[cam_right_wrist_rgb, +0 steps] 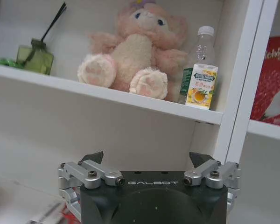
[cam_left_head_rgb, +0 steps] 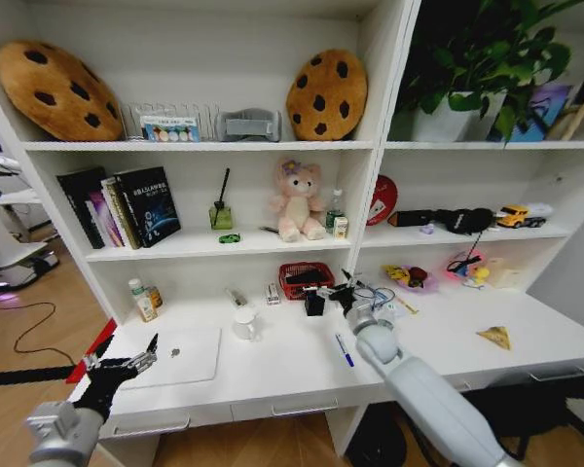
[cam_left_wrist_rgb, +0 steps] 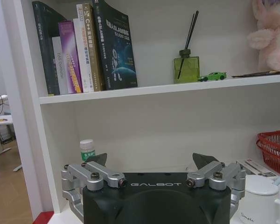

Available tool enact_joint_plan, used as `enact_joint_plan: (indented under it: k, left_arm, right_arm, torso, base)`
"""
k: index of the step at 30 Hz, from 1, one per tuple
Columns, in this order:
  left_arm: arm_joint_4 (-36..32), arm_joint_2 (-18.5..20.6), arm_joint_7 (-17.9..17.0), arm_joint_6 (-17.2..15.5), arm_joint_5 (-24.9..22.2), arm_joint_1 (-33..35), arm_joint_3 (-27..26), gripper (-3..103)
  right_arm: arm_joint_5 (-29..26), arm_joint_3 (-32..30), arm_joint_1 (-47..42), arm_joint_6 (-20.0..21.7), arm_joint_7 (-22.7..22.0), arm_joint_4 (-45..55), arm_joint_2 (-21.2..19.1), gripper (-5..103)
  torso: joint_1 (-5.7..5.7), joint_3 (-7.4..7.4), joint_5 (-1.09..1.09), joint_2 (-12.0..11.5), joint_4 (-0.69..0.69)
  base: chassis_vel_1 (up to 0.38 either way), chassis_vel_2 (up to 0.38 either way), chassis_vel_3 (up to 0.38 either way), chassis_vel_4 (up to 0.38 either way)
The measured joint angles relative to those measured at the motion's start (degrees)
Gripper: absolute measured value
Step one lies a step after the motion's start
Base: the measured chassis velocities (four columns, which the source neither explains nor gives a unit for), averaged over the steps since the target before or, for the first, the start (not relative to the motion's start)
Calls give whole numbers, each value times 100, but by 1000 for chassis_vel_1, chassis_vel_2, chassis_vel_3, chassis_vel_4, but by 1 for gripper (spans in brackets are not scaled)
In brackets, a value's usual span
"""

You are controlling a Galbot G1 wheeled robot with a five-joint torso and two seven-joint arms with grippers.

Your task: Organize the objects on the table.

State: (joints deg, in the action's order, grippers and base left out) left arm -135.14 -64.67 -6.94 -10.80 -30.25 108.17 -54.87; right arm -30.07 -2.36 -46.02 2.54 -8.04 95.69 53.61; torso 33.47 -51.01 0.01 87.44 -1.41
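My left gripper (cam_left_head_rgb: 136, 365) hovered low at the near left corner of the table (cam_left_head_rgb: 292, 375), fingers spread wide and holding nothing, just beside the closed silver laptop (cam_left_head_rgb: 180, 356). My right gripper (cam_left_head_rgb: 343, 292) was raised over the middle of the desk near the red basket (cam_left_head_rgb: 305, 279), its jaws also parted wide and empty.

The clutter lay scattered: a blue pen (cam_left_head_rgb: 344, 349) just beside my right forearm, a yellow triangular piece (cam_left_head_rgb: 495, 337) well apart near the right end, and a small green-labelled bottle (cam_left_head_rgb: 138, 300) at the back left. The green toy car (cam_left_head_rgb: 230, 237) sat up on the shelf near the reed diffuser (cam_left_head_rgb: 221, 213).

What worried me was the right arm: any sweep sideways could roll that pen off the front edge (it lay close to it already). The white mug (cam_left_head_rgb: 244, 323) stood between my two arms, and a careless reach for the laptop might tip it.
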Motion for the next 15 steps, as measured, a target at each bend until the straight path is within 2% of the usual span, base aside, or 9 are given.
enact_joint_plan:
  k: [2, 3, 5, 6, 7, 9, 10, 13, 15]
  left_arm:
    - [0, 0, 0, 0, 0, 0, 0, 100]
    - [0, 0, 0, 0, 0, 0, 0, 100]
    - [0, 0, 0, 0, 0, 0, 0, 100]
    - [0, 0, 0, 0, 0, 0, 0, 100]
    - [0, 0, 0, 0, 0, 1, 0, 100]
    - [0, 0, 0, 0, 0, 0, -1, 100]
    - [0, 0, 0, 0, 0, 0, -1, 100]
    - [0, 0, 0, 0, 0, 0, 0, 100]
    - [0, 0, 0, 0, 0, 0, 0, 100]
  right_arm:
    - [-192, 21, -7, 107, -136, 59, 25, 100]
    - [-44, -34, -44, 353, -247, 118, 76, 100]
    - [731, -213, -40, 357, -29, 60, 31, 100]
    - [731, -213, -40, 357, -29, 60, 31, 100]
    - [1425, -356, -8, 271, 340, 10, -114, 100]
    - [2021, -510, 51, 119, 837, -30, -337, 100]
    - [2021, -510, 51, 119, 837, -30, -337, 100]
    - [2221, -595, 247, 202, 2045, -32, -991, 100]
    - [2184, -539, 393, 260, 2412, -41, -1136, 100]
  torso:
    - [0, 0, 1, 0, 2]
    - [-1, 0, 2, 0, 7]
    - [-1, 0, 1, 0, 7]
    - [-1, 0, 1, 0, 7]
    - [-1, 1, -1, 0, 4]
    - [-1, 0, -3, 0, 4]
    - [-1, 0, -3, 0, 4]
    - [-1, 0, 2, 0, 2]
    - [-1, 1, -2, 0, 1]
  base:
    - [0, 0, 0, 0]
    - [0, 0, 0, 0]
    - [0, 0, 0, 0]
    - [0, 0, 0, 0]
    - [0, 0, 0, 0]
    - [0, 0, 0, 0]
    - [0, 0, 0, 0]
    - [0, 0, 0, 0]
    - [0, 0, 0, 0]
